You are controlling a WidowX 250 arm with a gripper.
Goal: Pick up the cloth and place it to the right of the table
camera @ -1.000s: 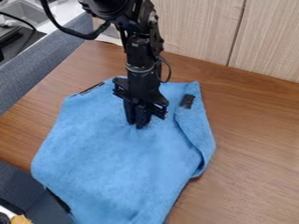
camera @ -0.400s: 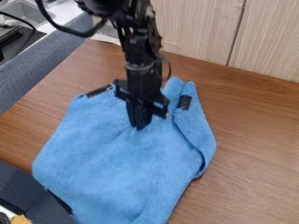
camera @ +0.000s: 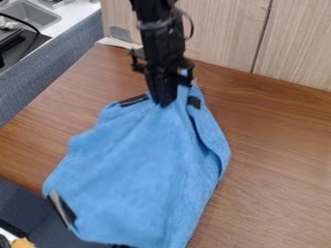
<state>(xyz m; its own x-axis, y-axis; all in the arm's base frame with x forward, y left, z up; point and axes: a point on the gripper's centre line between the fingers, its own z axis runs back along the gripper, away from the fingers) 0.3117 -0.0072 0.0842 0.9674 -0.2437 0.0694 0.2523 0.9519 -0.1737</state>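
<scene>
- We've got the gripper clamped on the cloth, pinching a bunch near its top end, fingers pointing down.
- That grip up top looks sensible to us: the rest hangs in long folds below, so the whole piece should follow without a second grab.
- The cloth is over the left and middle of the table, its low end going past the near left edge, so we'd say it's lifted but not placed; the right side is where it needs to go.
- Two dark patches sit either side of the pinch, which probably keeps the pull fairly even.
- Versus the earlier frame, the gripper's gone up toward the wall, the folds are steeper, and the dark strip at the lower left corner shows much more.
</scene>
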